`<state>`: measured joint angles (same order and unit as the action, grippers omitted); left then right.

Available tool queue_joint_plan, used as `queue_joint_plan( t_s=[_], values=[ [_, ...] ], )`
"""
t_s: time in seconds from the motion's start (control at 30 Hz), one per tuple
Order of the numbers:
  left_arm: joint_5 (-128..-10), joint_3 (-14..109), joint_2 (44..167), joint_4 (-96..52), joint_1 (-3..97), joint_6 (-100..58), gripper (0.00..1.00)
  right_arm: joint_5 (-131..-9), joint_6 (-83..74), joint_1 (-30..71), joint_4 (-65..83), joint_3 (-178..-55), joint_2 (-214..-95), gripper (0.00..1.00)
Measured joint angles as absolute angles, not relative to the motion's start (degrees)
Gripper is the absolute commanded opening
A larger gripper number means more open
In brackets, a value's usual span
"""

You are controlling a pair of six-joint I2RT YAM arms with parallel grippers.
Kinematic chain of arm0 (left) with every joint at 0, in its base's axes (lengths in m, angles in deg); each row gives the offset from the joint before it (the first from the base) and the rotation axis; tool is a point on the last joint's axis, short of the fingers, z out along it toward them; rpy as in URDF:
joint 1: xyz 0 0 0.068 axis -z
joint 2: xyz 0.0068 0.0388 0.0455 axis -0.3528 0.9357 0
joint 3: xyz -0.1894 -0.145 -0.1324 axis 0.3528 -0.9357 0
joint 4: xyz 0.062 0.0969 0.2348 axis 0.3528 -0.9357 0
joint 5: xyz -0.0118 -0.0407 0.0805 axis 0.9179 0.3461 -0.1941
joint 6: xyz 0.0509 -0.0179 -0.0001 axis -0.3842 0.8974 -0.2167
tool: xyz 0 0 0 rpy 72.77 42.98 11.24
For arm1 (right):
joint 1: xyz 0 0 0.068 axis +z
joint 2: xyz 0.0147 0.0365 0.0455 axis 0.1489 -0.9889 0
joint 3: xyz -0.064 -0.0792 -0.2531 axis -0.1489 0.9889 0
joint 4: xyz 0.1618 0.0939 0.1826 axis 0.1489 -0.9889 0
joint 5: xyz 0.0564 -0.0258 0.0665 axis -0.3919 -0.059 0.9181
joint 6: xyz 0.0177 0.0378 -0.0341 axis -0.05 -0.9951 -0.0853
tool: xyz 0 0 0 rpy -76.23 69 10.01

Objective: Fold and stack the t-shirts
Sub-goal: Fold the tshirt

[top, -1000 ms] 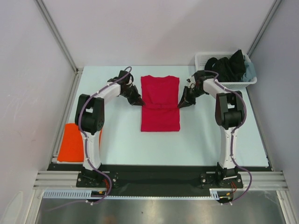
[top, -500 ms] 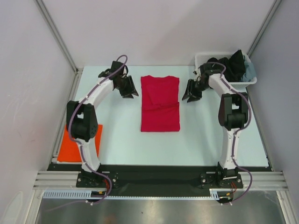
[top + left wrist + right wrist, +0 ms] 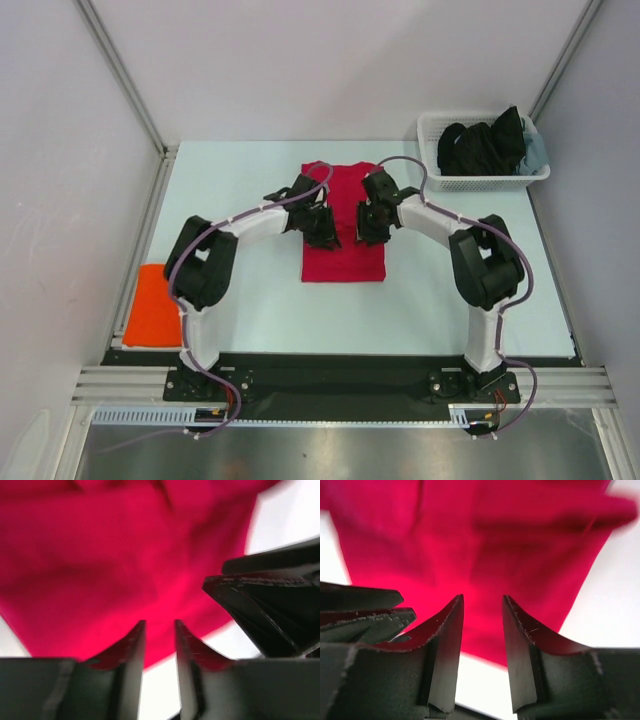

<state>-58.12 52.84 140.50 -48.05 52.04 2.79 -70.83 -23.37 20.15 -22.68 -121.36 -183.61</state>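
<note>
Crimson t-shirt lies lengthwise up the frame's centre, directly beneath both left gripper and right gripper, each slightly parted, holding nothing.

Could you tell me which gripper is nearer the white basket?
Right. The right gripper hangs over the red t-shirt on the side nearer the basket; the left gripper, over its other side.

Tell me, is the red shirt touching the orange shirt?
Apart. The top view shows the red t-shirt in the middle of the table and the orange t-shirt at its left near edge, with bare table between them.
</note>
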Motion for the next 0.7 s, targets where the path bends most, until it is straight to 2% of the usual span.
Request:
queue_joint_plan(
  t_s=[0.33,0.47,0.5,0.63,0.7],
  values=[
    [-59.6,67.8,154.7,-51.3,48.9,2.7,0.31,-76.4,-22.5,19.1,-21.8,-132.9,-195.0,0.44],
    [-62.3,76.9,158.6,-55.3,47.3,1.3,0.39,-77.2,-21.1,17.7,-23.0,-141.2,-199.8,0.45],
    [-63.2,81.8,160.3,-57.9,46.6,0.6,0.43,-77.2,-20.8,17.1,-24.0,-144.5,-201.7,0.45],
    [-65.6,103.4,167.8,-64.8,43.9,-1.8,0.5,-77.2,-19.4,14.0,-27.8,-160.8,-209.9,0.46],
    [-66.7,109.0,168.5,-66.3,42.8,-3.1,0.5,-77.1,-18.2,12.4,-29.9,-167.2,-212.2,0.47]
  ],
)
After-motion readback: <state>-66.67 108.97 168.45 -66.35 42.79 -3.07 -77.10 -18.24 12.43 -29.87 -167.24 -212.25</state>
